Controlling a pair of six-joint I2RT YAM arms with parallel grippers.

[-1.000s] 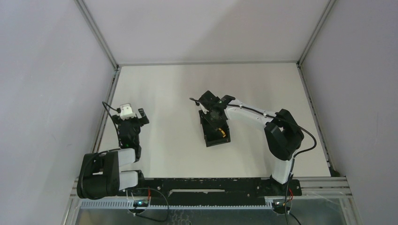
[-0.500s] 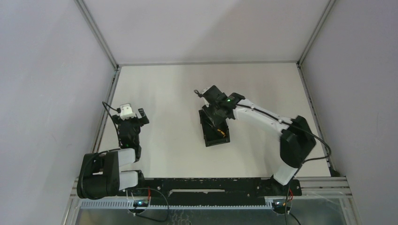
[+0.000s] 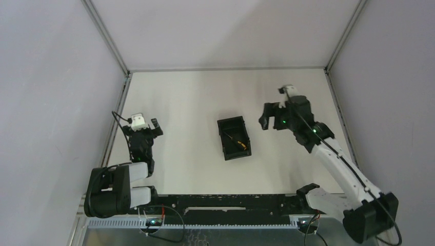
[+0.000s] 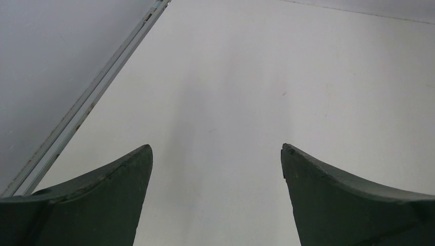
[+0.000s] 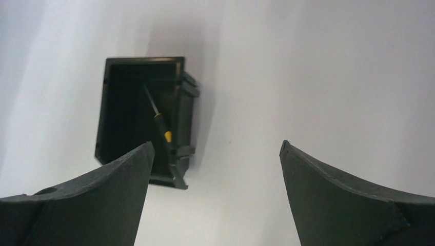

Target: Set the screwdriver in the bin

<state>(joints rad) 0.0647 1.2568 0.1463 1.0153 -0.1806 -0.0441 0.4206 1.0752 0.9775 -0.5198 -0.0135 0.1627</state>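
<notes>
The screwdriver [image 5: 160, 120] lies inside the bin [image 5: 143, 60], ahead and to the left of the right gripper [image 5: 215, 145], whose jaws stand wide and empty, so it should pull away high, clear of the bin's walls.

The bin [image 5: 187, 110] is black plastic with a slight sheen. The screwdriver [image 5: 159, 121] has a dull dark metal shaft and a smooth yellow-and-black plastic handle. The table [image 3: 184, 102] is smooth, matt off-white. The fingers [image 5: 92, 205] of the right gripper [image 5: 215, 148] and of the left gripper [image 4: 215, 148] look like dark matt plastic, faintly grainy. The rails [image 3: 105, 36] at the left and right edges are pale metal.
</notes>
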